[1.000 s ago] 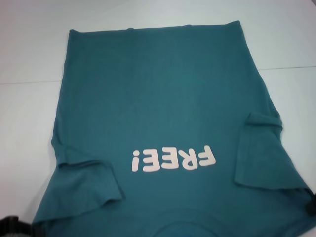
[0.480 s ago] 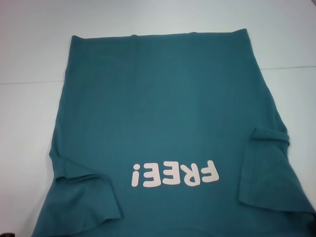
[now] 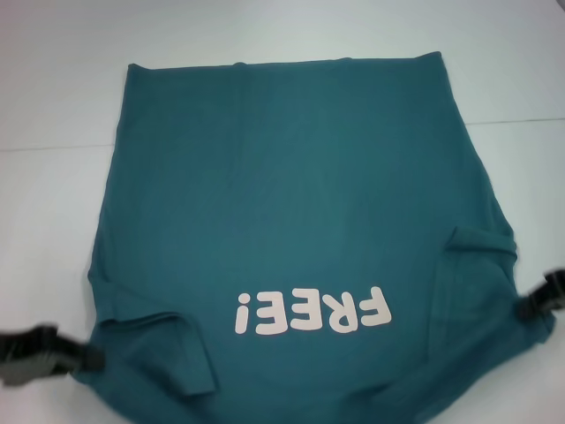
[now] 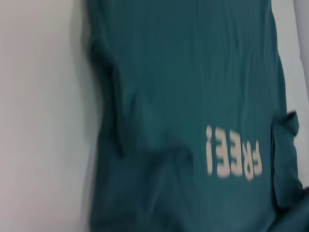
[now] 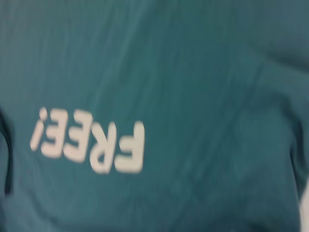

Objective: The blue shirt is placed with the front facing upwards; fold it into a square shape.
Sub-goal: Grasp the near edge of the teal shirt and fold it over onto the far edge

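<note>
The blue shirt (image 3: 291, 185) lies front up on the white table (image 3: 53, 106), its hem at the far side. The pale pink "FREE!" print (image 3: 311, 311) reads upside down near me. Both sleeves are folded inward over the body: the left sleeve (image 3: 168, 353) and the right sleeve (image 3: 477, 283). My left gripper (image 3: 86, 358) is at the shirt's near left edge, and my right gripper (image 3: 523, 309) is at its near right edge. Each looks closed on the cloth, with the near end raised. The shirt fills much of the left wrist view (image 4: 193, 96), beside bare table, and nearly all of the right wrist view (image 5: 193, 72). The collar is out of view.
The white table shows bare to the left of the shirt, to its right (image 3: 530, 159) and beyond its far hem. A faint seam line (image 3: 521, 121) crosses the table behind the shirt. Nothing else stands on it.
Both grippers have risen into view from the bottom corners and moved forward along the shirt's sides. The near end of the shirt has drawn in and lifted with them.
</note>
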You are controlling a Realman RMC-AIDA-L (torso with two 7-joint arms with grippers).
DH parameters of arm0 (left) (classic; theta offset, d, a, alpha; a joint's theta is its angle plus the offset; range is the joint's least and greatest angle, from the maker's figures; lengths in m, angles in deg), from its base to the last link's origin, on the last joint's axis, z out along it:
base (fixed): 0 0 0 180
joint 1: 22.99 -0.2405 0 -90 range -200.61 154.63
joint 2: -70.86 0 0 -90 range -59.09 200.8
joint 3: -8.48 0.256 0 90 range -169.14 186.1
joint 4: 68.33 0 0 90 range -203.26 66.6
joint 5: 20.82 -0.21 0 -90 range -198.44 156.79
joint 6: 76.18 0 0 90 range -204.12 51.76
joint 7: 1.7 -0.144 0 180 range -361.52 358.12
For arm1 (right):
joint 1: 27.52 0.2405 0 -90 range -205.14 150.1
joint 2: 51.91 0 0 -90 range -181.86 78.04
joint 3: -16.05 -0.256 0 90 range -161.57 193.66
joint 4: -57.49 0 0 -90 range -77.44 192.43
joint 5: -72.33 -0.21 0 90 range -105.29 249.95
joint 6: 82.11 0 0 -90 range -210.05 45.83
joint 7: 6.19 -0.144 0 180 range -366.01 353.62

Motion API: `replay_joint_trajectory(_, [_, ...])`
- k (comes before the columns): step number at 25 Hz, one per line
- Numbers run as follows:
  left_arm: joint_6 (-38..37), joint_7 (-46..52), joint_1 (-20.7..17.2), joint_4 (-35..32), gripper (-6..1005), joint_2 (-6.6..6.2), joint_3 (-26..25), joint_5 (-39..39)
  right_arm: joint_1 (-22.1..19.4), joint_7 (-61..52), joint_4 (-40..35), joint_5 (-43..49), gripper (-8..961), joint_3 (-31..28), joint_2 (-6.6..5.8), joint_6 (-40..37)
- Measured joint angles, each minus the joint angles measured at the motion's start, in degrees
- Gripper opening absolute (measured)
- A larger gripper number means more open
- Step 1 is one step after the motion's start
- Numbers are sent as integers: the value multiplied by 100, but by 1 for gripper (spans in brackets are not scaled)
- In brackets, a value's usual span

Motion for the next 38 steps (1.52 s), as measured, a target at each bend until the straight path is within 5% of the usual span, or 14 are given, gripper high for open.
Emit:
replay_joint_trajectory(20, [2117,729,1496,961,58,-358,124,-28,596,-688,144,-401,37,-71,13,1825])
replay_joint_trajectory(38, [4581,680,2081,1539,63,-37,727,9,1018,-869,747,-325,38,419,200,3755])
